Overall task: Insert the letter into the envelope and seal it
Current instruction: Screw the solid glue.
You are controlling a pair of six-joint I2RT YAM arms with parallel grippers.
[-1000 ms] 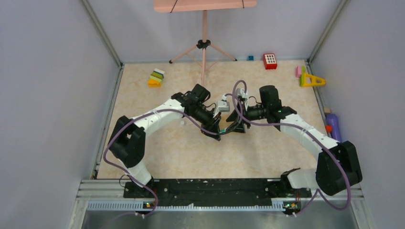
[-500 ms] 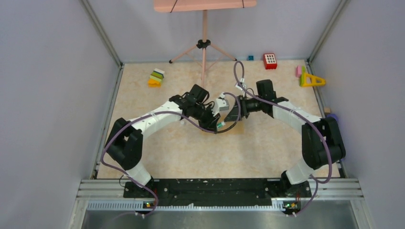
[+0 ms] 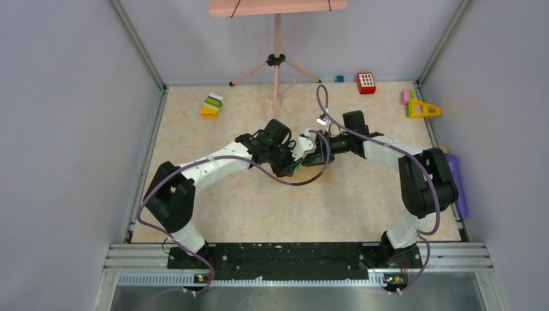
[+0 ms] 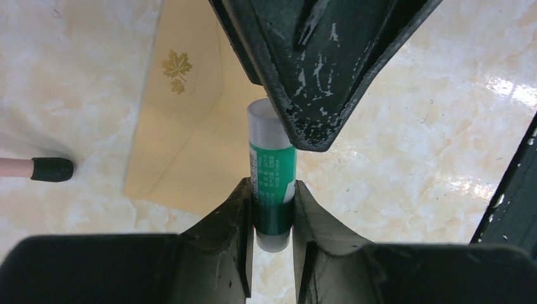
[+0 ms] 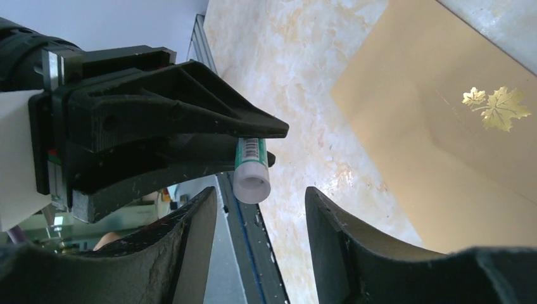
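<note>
From above, the left gripper (image 3: 289,165) and right gripper (image 3: 303,159) meet tip to tip over the table (image 3: 246,201), with a corner of the brown envelope (image 3: 324,175) showing just beneath and beside the right one. From the left wrist, the left fingers (image 4: 237,215) are clamped on the green lower part of a glue stick (image 4: 273,174). Its pale end points away and passes behind one right finger. The envelope lies flat beyond the fingertips to their left, its gold maple leaf (image 4: 175,69) facing up. From the right wrist, the right jaws stand apart with the stick's round pale end between them, touching neither. The envelope lies beyond them to the right.
</note>
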